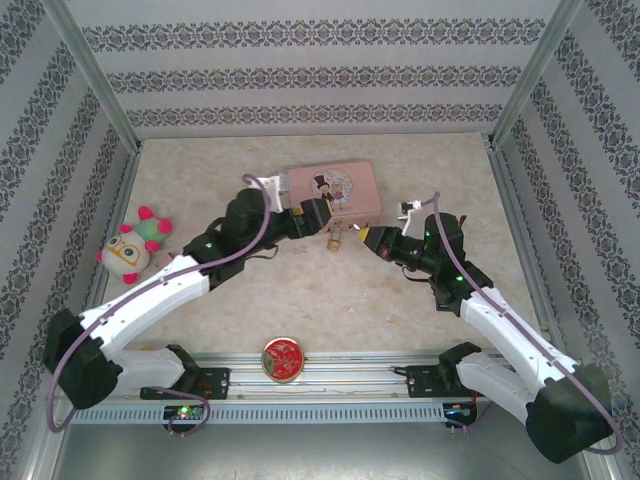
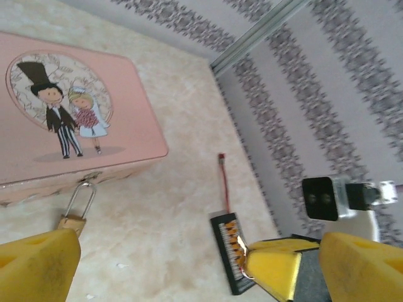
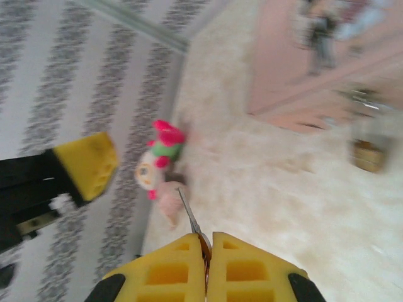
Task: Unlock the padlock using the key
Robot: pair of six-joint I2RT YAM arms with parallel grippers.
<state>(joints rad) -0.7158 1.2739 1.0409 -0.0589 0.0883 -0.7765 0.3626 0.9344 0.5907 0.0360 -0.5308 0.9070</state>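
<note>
Hovering above the bench, the left pincer (image 2: pixel 198 270) gapes wide and empty, while the right pincer (image 3: pixel 206 251) is clamped on the key (image 3: pixel 191 217). The brass padlock (image 2: pixel 74 214), lower left against the pink tin box (image 2: pixel 126 107), looks locked; inserting and turning remain.

The top camera overlooks the whole worktop (image 1: pixel 400 300) from above and behind. Both wrist cameras sit low and close, sharing the pink tin box (image 2: pixel 126 119) and padlock (image 2: pixel 72 221).

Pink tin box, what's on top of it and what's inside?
The pink tin box has a cartoon bride and groom printed on its lid. The lid is shut, the padlock hanging at its front edge, so the inside is hidden.
</note>
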